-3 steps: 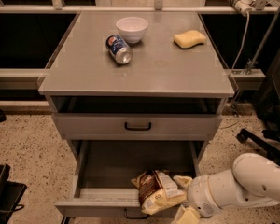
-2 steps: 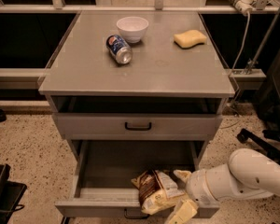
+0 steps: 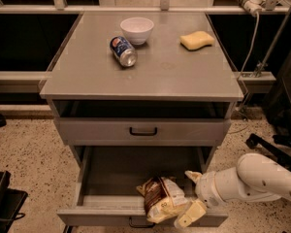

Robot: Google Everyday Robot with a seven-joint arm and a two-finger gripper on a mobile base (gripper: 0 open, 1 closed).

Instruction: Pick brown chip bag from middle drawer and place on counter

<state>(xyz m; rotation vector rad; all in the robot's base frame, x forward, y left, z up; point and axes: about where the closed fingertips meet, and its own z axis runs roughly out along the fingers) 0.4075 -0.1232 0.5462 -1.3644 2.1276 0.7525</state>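
My hand sits low at the front right of the pulled-out middle drawer. It is released, the fingers spread wide, one behind and one in front of the right edge of the brown chip bag. The bag lies crumpled in the drawer, partly over the front wall, right of centre. On the tabletop: soda can on its side just beside white bowl, yellow sponge at back right.
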